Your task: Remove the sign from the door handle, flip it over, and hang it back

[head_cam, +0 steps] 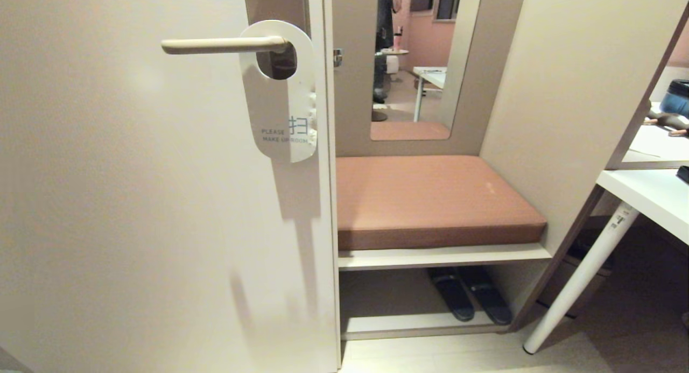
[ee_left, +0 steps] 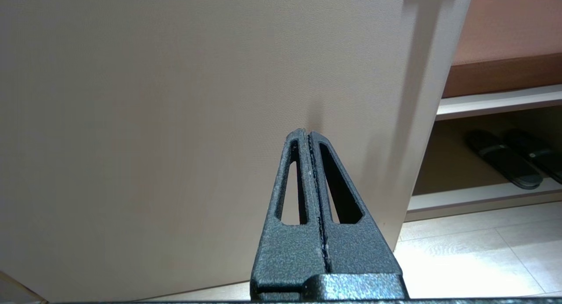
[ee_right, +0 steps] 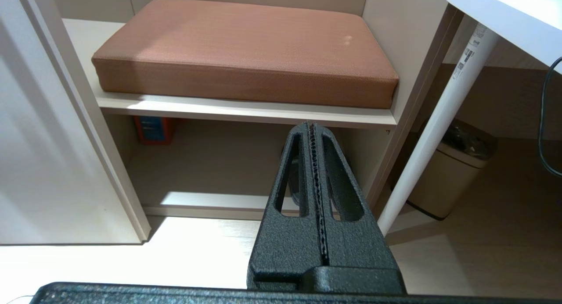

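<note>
Risk number one, as I see it, is the sign [head_cam: 281, 101] itself: it's a thin flat card, oblong with rounded ends, and it looks like it would bend or crease if pinched hard. It hangs by its round hole on the door handle [head_cam: 223, 45], right at the backplate end of the lever, white "PLEASE MAKE UP ROOM" face out. To come off, the hole probably has to slide the whole length of that lever, away from the backplate and past the rounded tip. Pull it outward instead and my guess is the card buckles or the hole tears.

The handle is a slim, smooth cream bar, so the sign should slide easily, but it could also slip off and drop to the floor mid-flip. The door [head_cam: 134, 201] is a plain matte beige panel, nothing to catch on, though a card pressed flat against it is hard to get a finger behind.

Neither arm is anywhere near the handle. The left end effector [ee_left: 309, 135] sits well below it, facing the door's lower part, fingers pressed together on nothing. The right end effector [ee_right: 311, 126] is also clamped shut and empty, pointing at the shelf under the brown cushion [head_cam: 430, 201], which sits beside the door and lower than the handle. Both need to spread before any grab.
</note>
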Tool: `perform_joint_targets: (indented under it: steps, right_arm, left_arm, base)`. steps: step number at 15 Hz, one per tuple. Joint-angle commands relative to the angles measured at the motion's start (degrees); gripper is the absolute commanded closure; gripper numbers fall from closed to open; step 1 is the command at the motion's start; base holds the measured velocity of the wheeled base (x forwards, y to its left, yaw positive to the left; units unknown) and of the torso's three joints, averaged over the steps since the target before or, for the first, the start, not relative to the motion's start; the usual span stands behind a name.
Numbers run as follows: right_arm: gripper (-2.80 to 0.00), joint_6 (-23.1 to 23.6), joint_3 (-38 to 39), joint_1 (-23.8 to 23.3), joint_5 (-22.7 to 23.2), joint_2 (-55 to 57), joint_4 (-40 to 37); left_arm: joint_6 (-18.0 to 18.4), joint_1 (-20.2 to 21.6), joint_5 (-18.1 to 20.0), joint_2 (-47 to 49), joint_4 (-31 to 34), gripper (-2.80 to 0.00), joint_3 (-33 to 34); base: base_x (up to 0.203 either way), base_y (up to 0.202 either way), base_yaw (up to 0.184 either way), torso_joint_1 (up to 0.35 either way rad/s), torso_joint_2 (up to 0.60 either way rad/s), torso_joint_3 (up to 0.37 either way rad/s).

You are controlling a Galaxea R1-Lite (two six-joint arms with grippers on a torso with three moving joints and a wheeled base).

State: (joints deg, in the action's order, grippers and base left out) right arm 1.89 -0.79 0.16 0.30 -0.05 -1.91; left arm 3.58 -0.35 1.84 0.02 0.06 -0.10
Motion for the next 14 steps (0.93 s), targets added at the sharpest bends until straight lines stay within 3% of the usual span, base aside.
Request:
perform_joint_targets:
  steps: [1, 14]
  right_arm:
    - [0.0, 0.04, 0.0, 0.02, 0.05, 0.05, -0.03]
    - [0.0, 0.04, 0.0, 0.02, 0.05, 0.05, -0.03]
  left_arm:
    - [0.03, 0.0, 0.0, -0.02, -0.06, 0.0, 0.01]
    - [0.03, -0.06, 0.0, 0.0, -0.06, 0.0, 0.01]
  base:
    - [0.0, 0.0, 0.0, 0.0, 0.0, 0.0]
    - [0.0, 0.0, 0.0, 0.0, 0.0, 0.0]
